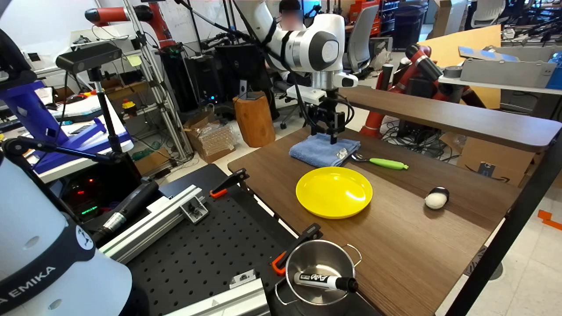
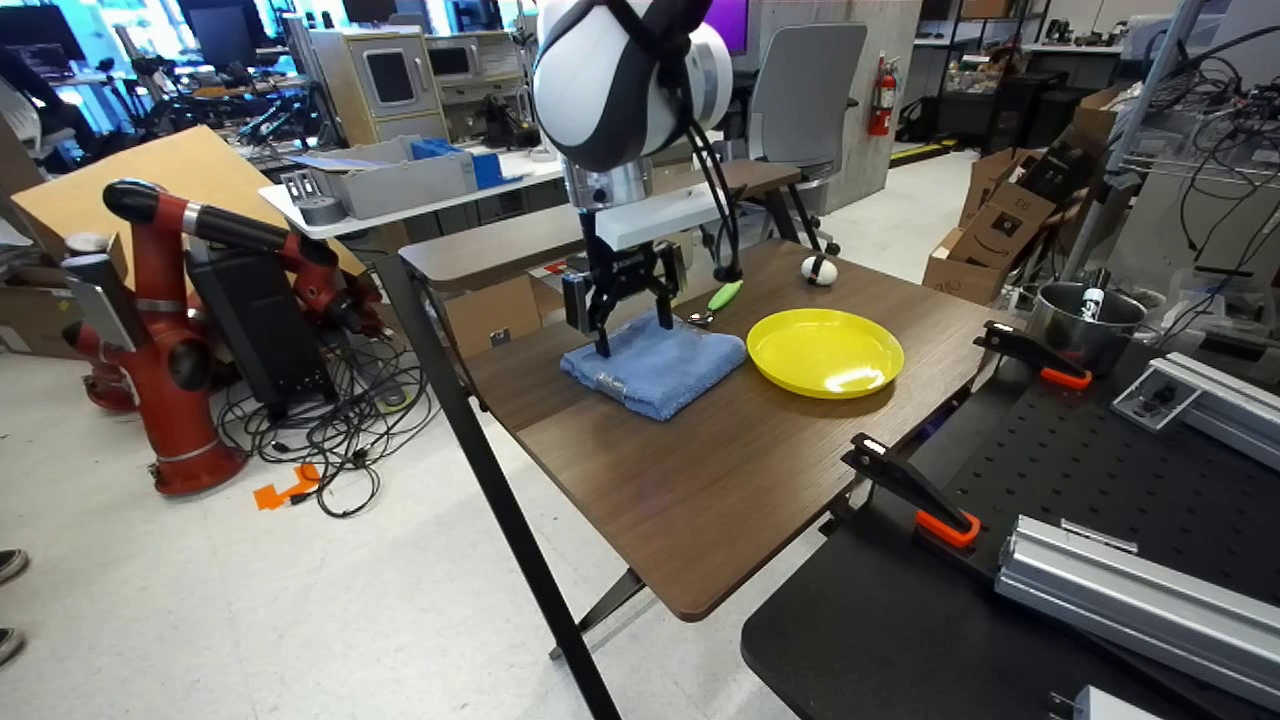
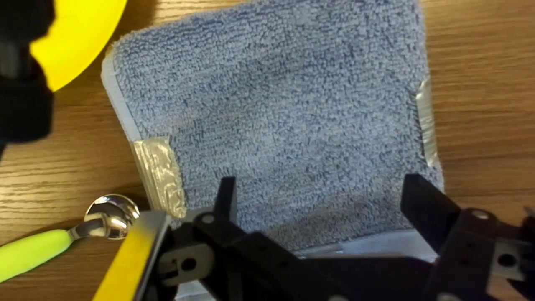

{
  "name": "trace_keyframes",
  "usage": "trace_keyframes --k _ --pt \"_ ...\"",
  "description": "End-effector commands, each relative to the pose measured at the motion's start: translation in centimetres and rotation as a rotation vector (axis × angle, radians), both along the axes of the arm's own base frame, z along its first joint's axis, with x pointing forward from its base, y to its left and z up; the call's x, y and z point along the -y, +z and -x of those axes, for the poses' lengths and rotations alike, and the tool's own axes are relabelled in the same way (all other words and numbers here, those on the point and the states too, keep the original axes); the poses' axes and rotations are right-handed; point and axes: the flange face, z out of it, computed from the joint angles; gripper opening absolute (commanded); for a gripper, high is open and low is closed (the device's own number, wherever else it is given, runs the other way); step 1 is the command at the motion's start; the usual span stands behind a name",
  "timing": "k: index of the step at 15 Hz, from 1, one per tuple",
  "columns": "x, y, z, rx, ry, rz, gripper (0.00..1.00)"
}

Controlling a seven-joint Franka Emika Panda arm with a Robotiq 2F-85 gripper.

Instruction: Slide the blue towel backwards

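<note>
The folded blue towel lies flat on the brown table near its far end, beside the yellow plate. It also shows in an exterior view and fills most of the wrist view. Shiny tape marks two of its edges. My gripper points down over the towel, seen also in an exterior view. In the wrist view the gripper has its fingers wide apart with nothing held between them. Both fingertips are over the towel, at or just above its surface; I cannot tell whether they touch it.
The yellow plate sits close to the towel. A spoon with a green handle lies by the towel's taped edge. A white ball with a black band is farther along the table. A metal pot holds a marker.
</note>
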Motion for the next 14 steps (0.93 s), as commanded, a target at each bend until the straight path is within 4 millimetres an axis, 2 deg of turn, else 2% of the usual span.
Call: trace_keyframes --k 1,7,10,14 --pt "-0.3 -1.1 -0.5 0.016 -0.004 0.011 1.00" --pt "-0.1 -3.1 -0.4 -0.004 -0.010 0.015 1.00" --pt "-0.4 -3.5 -0.4 -0.013 -0.002 0.017 1.00" --pt "-1.6 -4.3 0.3 -0.020 0.019 0.034 1.00"
